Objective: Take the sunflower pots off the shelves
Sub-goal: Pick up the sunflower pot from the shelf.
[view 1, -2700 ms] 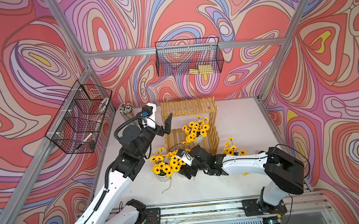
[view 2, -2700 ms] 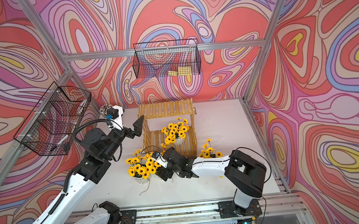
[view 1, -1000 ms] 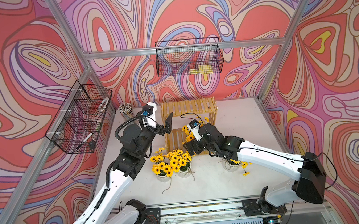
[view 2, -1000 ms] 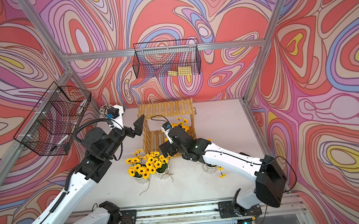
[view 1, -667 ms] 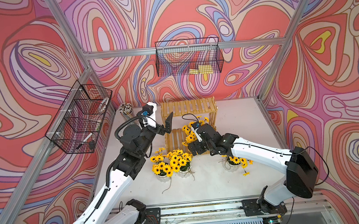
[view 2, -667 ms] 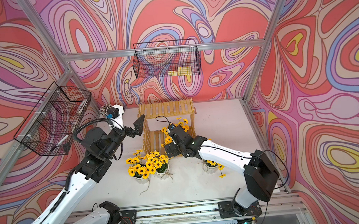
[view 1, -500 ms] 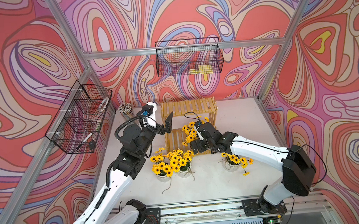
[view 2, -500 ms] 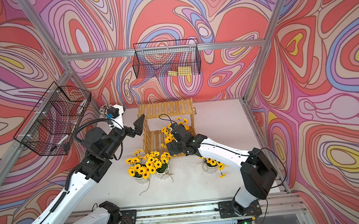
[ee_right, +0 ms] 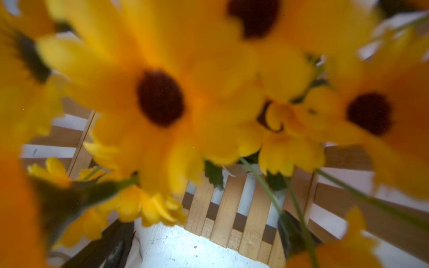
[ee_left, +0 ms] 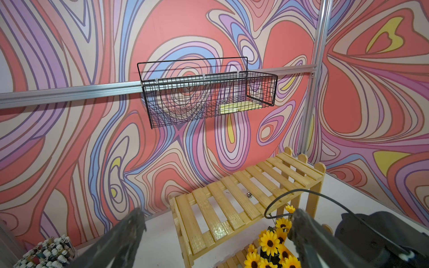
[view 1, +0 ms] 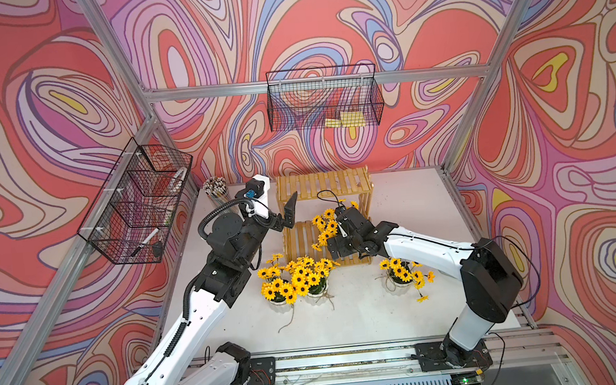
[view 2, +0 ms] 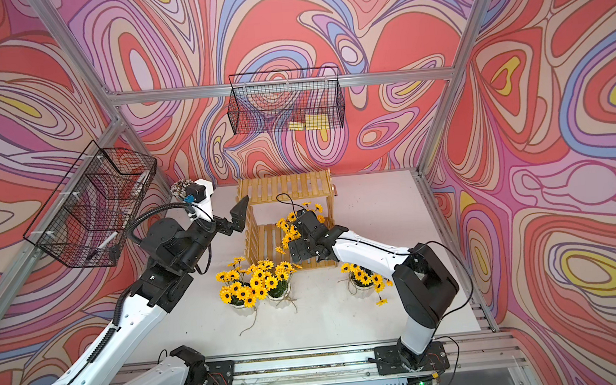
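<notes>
— Pots [view 1: 298,282]: three are down on the table [view 1: 346,322] now. Two stand side by side, blooms touching, just in front of the shelves [view 1: 323,184]. The third pot [view 1: 399,274] sits well apart, off to the right.

— And the right arm [view 1: 424,252]? A moment ago it was low over that pair.

— It has let go there and swung back to the shelves. The right claw [ee_right: 205,224] is now pushed in among the flowers of the last pot [view 1: 326,225], which is on the lower tier [view 1: 302,237], toward the right side.

— Is it holding the pot?

— Not that I can see. In its wrist view the two fingers [ee_right: 111,243] stand apart with only shelf wood and table between them, and blurred petals fill the rest. The claw is spread, with nothing pinched.

— What about the left one?

— The left claw [ee_left: 217,219] hasn't budged. It's spread as wide as it goes, empty, and hangs by the left corner of the top tier [ee_left: 243,197]. That tier is bare.

— So what does that leave?

— One pot, I'd say. The setting-down looks finished and the last pick is starting. The claw is up in the blooms, and it needs to get lower, around the white pot itself. If it closes on stems, I'd expect the bunch to pull loose or the pot to tip on the shelf.
</notes>
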`<state>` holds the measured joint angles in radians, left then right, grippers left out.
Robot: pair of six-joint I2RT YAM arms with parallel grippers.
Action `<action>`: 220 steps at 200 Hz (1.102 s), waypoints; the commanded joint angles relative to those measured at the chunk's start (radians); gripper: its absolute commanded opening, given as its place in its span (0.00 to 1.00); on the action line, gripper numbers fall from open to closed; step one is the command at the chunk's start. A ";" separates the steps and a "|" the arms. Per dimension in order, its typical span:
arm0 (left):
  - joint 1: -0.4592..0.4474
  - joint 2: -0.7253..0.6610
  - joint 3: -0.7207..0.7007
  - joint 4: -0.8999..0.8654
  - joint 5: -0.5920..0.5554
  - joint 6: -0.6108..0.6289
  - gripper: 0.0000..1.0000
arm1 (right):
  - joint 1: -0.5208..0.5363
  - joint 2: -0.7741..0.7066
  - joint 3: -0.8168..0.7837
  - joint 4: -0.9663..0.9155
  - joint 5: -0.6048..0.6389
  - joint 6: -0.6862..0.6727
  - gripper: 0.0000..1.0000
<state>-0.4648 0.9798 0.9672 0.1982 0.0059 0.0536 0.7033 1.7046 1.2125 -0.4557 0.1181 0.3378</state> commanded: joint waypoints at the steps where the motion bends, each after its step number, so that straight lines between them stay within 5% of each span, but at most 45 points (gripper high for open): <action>1: 0.005 -0.001 0.026 0.024 -0.006 0.019 1.00 | -0.021 0.025 0.034 0.025 0.034 -0.003 0.98; 220: 0.004 -0.001 0.025 0.018 -0.013 0.031 1.00 | -0.049 0.117 0.102 0.129 0.084 -0.097 0.98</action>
<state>-0.4648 0.9833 0.9672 0.1982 -0.0021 0.0746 0.6621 1.7992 1.2888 -0.3508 0.1783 0.2527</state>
